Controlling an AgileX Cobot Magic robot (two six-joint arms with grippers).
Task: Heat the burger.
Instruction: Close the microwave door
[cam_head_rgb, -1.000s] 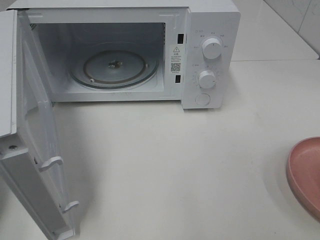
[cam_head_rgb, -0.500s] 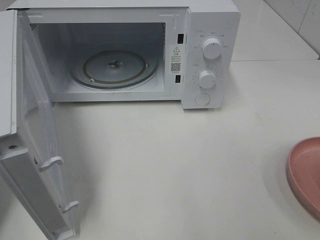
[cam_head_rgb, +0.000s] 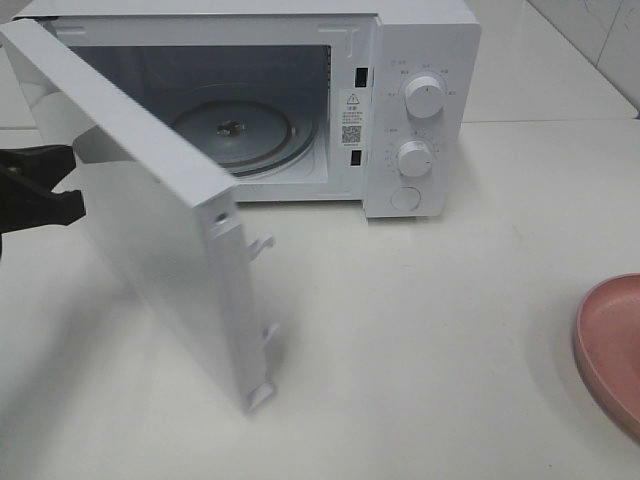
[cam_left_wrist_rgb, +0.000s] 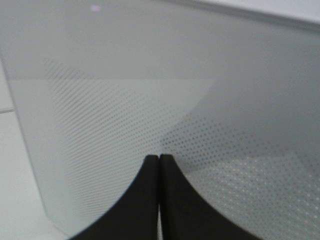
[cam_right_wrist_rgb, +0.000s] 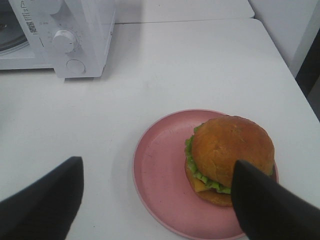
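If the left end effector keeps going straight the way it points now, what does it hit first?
The microwave door. The left end effector, fingers shut, points at the door's dotted window panel, which fills its wrist view. Whether the tips already touch the panel I cannot tell.

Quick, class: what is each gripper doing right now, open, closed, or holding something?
Left gripper: closed, holding nothing, its tips at the microwave door.
Right gripper: open, empty, above the burger on its plate.
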